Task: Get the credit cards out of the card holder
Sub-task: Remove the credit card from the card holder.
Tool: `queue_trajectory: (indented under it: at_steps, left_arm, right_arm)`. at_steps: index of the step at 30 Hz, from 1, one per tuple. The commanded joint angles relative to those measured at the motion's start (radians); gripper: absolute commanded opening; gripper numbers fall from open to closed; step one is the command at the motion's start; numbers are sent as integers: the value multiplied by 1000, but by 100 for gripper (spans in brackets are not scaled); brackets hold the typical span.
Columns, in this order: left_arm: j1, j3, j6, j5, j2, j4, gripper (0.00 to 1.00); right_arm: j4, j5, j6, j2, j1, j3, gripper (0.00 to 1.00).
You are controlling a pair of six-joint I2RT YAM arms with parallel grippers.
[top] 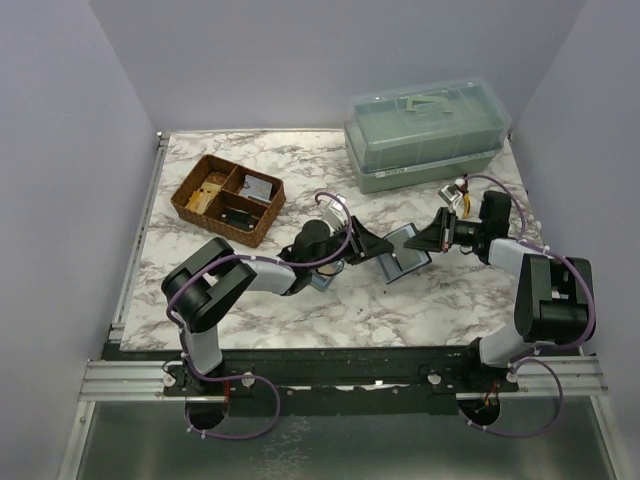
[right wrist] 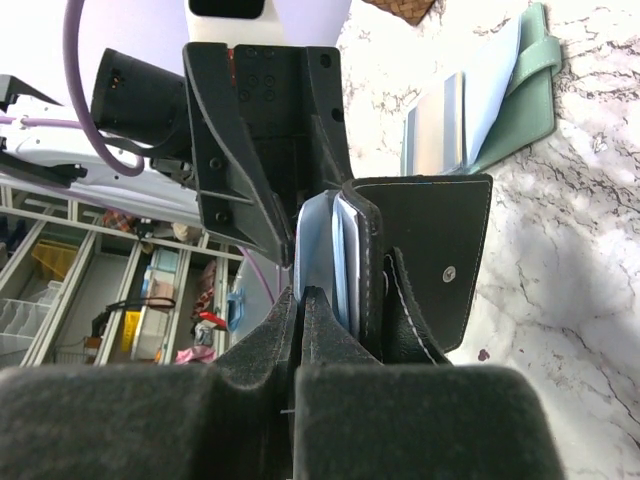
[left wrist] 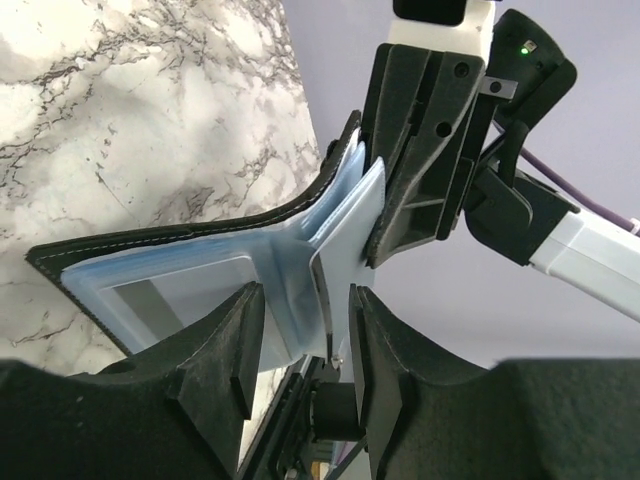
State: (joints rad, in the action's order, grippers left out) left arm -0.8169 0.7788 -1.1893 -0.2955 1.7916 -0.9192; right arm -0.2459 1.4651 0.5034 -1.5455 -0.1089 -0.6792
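The black card holder (top: 405,255) is held open above the table between both arms, its grey-blue inside (left wrist: 170,290) facing my left wrist camera. Pale blue-grey credit cards (right wrist: 340,240) stand edge-on in its pockets. My right gripper (right wrist: 302,292) is shut on the outermost pale leaf of the card holder; the black cover with its snap (right wrist: 445,270) lies beside the fingers. My left gripper (left wrist: 305,297) is open and straddles a thin pale edge (left wrist: 325,300) near the fold, with a gap on each side. In the top view the left gripper (top: 372,250) and right gripper (top: 425,240) nearly meet.
A brown wicker divided tray (top: 228,198) sits at the back left. Stacked clear plastic boxes (top: 425,135) stand at the back right. A mint-green wallet with cards (right wrist: 500,90) lies on the marble table (top: 400,310) beneath the left arm.
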Motion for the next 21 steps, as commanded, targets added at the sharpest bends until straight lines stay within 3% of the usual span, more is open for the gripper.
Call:
queue_trajectory:
  at_steps: [1,9,19,21]
  left_arm:
    - [-15,27,14,-19,37,-41,43]
    - [-28,41,-13,-47,61,-110,29]
    - [-32,18,-114,-76,118,-294,26]
    - [-31,20,-132,-80,140,-340,17]
  right_arm:
    - [-70,71,53,-16,-9,13,0]
    - [-90,80,72,-38,-10,17,0]
    - [-103,89,82,-47,-12,20,0]
    - [-109,90,87,-49,-12,22,0]
